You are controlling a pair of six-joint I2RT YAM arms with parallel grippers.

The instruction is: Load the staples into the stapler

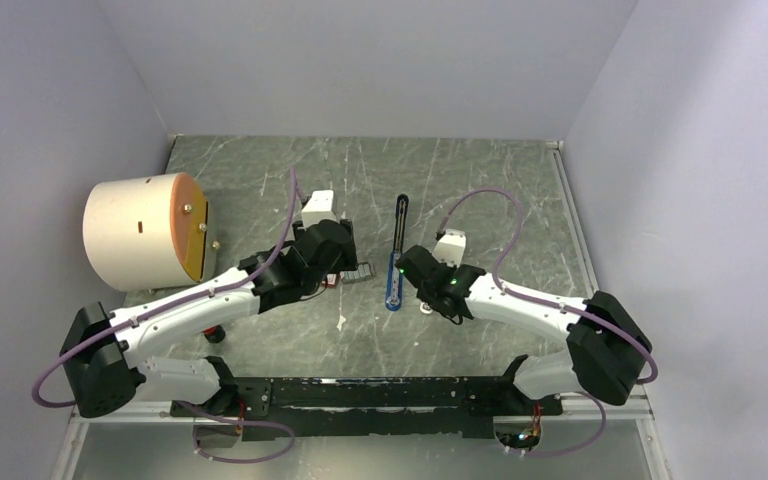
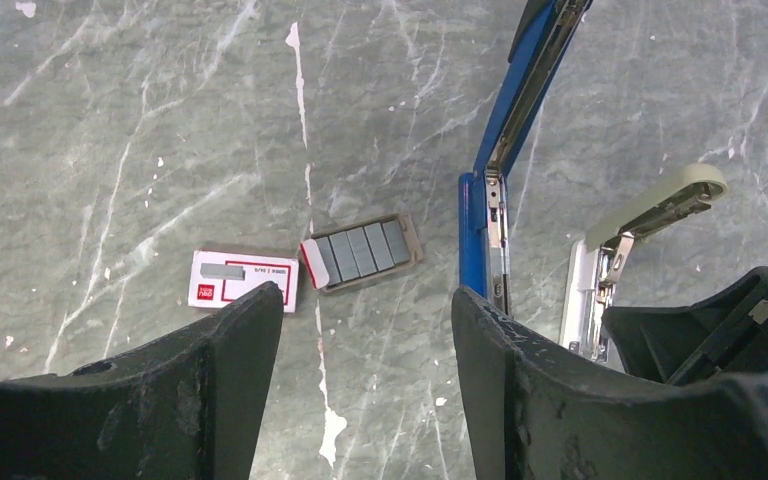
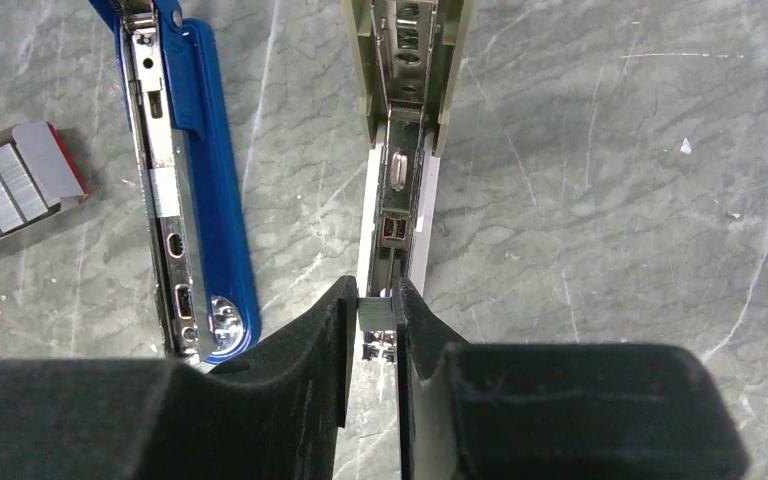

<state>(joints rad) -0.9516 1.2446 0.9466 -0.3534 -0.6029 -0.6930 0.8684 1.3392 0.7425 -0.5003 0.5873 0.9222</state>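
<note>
The left pincer (image 2: pixel 365 330) stands wide open over the counter (image 2: pixel 110 120) and holds nothing. Straight ahead of its gap lie the staples (image 2: pixel 360 252), five grey ribbed blocks side by side in a small open tray (image 2: pixel 412 238). Just beside the tray, ahead of this pincer's left-hand finger, lies the red-and-white box sleeve (image 2: pixel 243 281); the fingertip covers its near corner, and its print is too small to read.

The blue stapler (image 2: pixel 505 150) lies ahead of the other finger, swung open with its metal channel bare. Its far end runs out of the left wrist view and its near end is hidden behind the finger.

The right pincer (image 3: pixel 378 300) is clamped on a small grey metal piece (image 3: pixel 377 314) at the near end of a pale beige stapler (image 3: pixel 405 60), which also lies open. I cannot tell whether that piece belongs to the beige stapler or is loose. From this pincer the blue stapler lies just to its left, apart from the beige one, and the staples are cut off at the left edge.
</note>
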